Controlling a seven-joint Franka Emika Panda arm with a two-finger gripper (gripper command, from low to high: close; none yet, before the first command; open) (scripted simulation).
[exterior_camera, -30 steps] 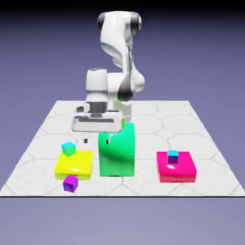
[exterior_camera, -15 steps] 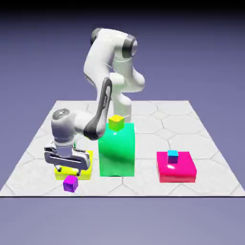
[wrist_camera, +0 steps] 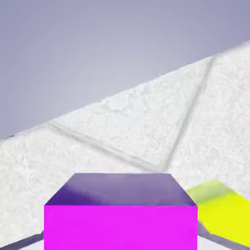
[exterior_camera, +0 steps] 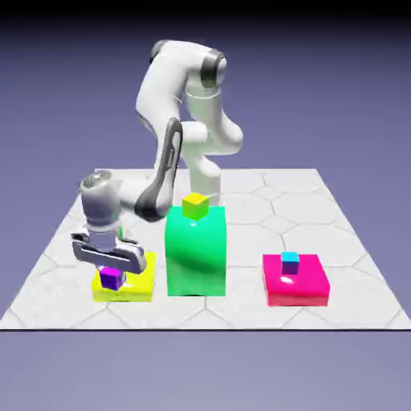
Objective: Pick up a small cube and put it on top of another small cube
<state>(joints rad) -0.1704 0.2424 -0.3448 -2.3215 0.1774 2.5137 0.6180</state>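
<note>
Gripper [exterior_camera: 111, 277] now holds the purple cube [exterior_camera: 111, 279]: fingers sit either side of it, narrow, and hand view shows it big betw. the tips, filling the bottom edge [wrist_camera: 120, 212]. Half a sec ago the cube lay on the table in front of the yellow block [exterior_camera: 136, 282] w/ the hand just above and behind; now it's off the floor, up in front of the yellow block's near face. So grasp looks made and lift begun. A sec ago the arm was back over the green block [exterior_camera: 195, 253], so it came across and down fast.

Cyan cube on the yellow block, seen a sec ago, is hidden behind the hand now; can't tell if it was nudged. Other cyan cube [exterior_camera: 290, 262] unmoved on the pink block [exterior_camera: 296, 281]; yellow-green cube [exterior_camera: 195, 205] on the green block.

Next, prob.: lift higher, carry over a target cube, lower square. Small faces, so an off-centre drop would slide off.
</note>
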